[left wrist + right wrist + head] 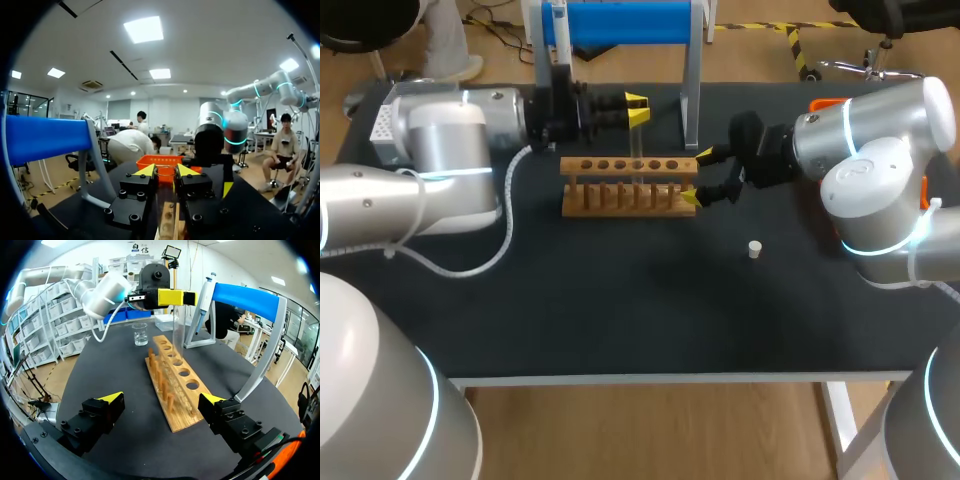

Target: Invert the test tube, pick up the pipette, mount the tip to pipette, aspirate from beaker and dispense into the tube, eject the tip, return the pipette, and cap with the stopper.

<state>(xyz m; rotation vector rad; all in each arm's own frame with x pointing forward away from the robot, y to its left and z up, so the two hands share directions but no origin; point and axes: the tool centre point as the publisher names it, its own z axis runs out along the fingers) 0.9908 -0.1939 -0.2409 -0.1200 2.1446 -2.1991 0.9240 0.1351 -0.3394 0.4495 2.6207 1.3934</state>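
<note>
The rack [630, 165] lies mid-table [620, 310], running left to right. My left gripper [637, 108] sits just behind and above it, clamped on the top of the tube [637, 145] — upright, lower end down at the rack's holes. My right gripper [697, 177] is at the rack's right end, one spread finger behind it, one before. The stopper [754, 249] lies right of the rack, nearer me. Behind the rack is the stand [620, 22], the pipette [201, 300] hanging on it — the beaker [140, 333] sits beyond the rack's left end.

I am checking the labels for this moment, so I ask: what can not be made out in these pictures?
- Beaker: head view, seemingly hidden behind the left arm; its contents too small, right wrist view.
- Test tube: left wrist view, lower end cut off by the edge.
- Stopper: outside both wrist views.
</note>
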